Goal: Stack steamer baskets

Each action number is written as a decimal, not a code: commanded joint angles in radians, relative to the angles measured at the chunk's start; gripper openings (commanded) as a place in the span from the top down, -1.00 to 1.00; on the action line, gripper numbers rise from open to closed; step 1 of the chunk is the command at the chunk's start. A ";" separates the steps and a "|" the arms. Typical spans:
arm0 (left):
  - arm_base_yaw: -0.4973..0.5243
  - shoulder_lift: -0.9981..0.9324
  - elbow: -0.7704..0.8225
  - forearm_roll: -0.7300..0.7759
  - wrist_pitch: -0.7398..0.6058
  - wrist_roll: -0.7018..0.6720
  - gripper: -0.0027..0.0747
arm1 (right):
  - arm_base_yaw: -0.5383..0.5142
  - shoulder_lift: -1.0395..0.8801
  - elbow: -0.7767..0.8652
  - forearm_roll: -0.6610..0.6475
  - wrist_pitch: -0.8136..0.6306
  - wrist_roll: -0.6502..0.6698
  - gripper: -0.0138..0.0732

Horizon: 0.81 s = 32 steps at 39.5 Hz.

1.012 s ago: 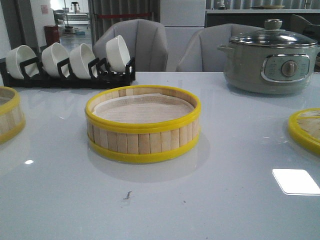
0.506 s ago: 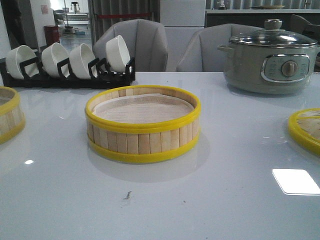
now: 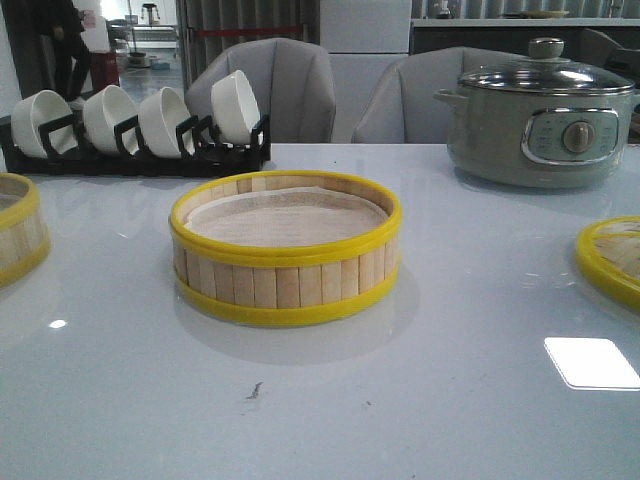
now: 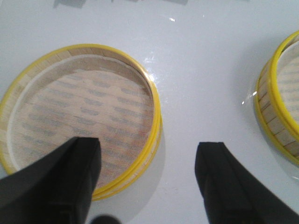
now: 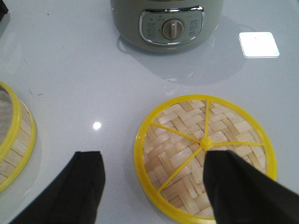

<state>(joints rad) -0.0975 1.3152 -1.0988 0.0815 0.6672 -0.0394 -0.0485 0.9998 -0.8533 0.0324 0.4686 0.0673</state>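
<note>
On the white desk (image 3: 420, 400), the left hand (image 4: 147, 179) is hovering spread over the side round bamboo-slat, yellow-rimmed steamer basket (image 4: 79, 119), the right hand (image 5: 154, 186) spread by the woven lid (image 5: 205, 156). Stacking is apparently just beginning; next, gripping that rim and carrying it onto the centre basket (image 3: 286, 248).

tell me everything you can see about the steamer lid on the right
The steamer lid is a round, flat disc of pale woven bamboo strips with a bright yellow rim, yellow spokes and a small yellow hub. It lies flat on the white table, in front of the grey-green pot and apart from it. The right gripper hangs open above it, not touching. The front view shows only its left edge.
</note>
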 commanded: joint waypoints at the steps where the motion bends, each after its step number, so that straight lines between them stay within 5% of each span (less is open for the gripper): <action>1: -0.008 0.059 -0.034 -0.003 -0.113 -0.003 -0.35 | 0.000 -0.007 -0.037 -0.013 -0.068 -0.008 -0.61; 32: 0.023 0.521 -0.263 0.022 -0.145 -0.003 -0.35 | 0.000 0.026 -0.034 -0.013 -0.065 -0.008 -0.61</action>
<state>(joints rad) -0.0749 1.8685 -1.3273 0.1030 0.5683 -0.0394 -0.0485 1.0362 -0.8533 0.0324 0.4749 0.0673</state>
